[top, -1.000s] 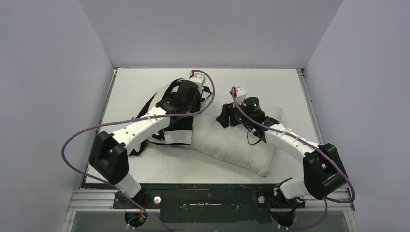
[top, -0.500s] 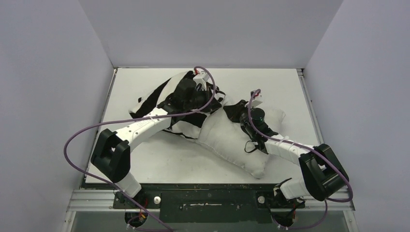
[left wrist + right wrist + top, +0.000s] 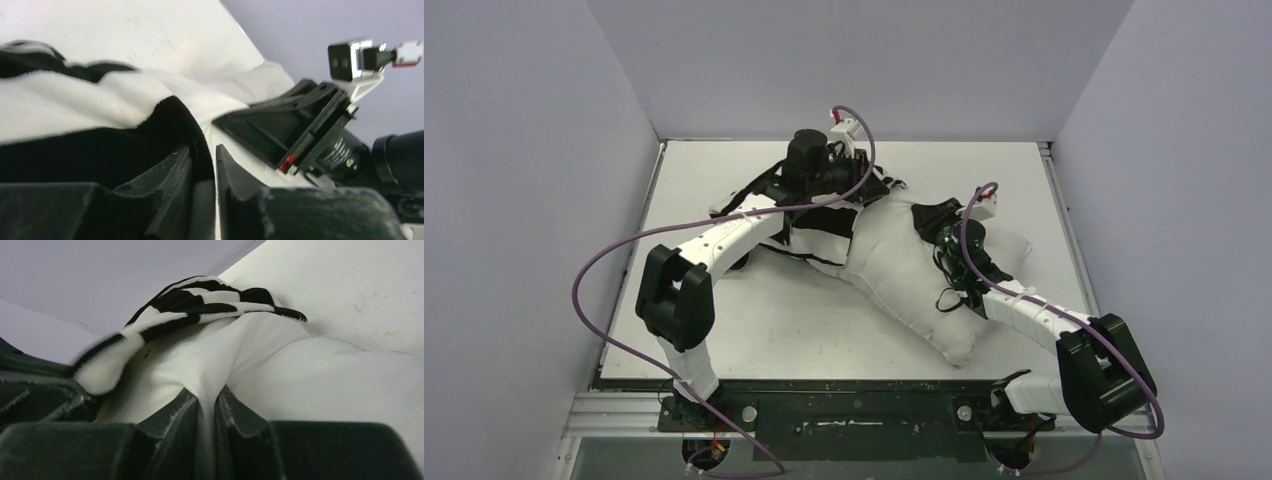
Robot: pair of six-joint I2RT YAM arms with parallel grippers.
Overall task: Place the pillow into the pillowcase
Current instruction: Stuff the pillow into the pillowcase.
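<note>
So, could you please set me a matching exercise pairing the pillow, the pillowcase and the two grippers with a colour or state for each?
Things:
1. pillow
2. pillowcase
3. left gripper
4. right gripper

Colour or state:
a. black and white stripes
b. closed on plain white fabric
c. plain off-white
d. closed on striped cloth

Pairs: 1-c, 2-a, 3-d, 4-b.
</note>
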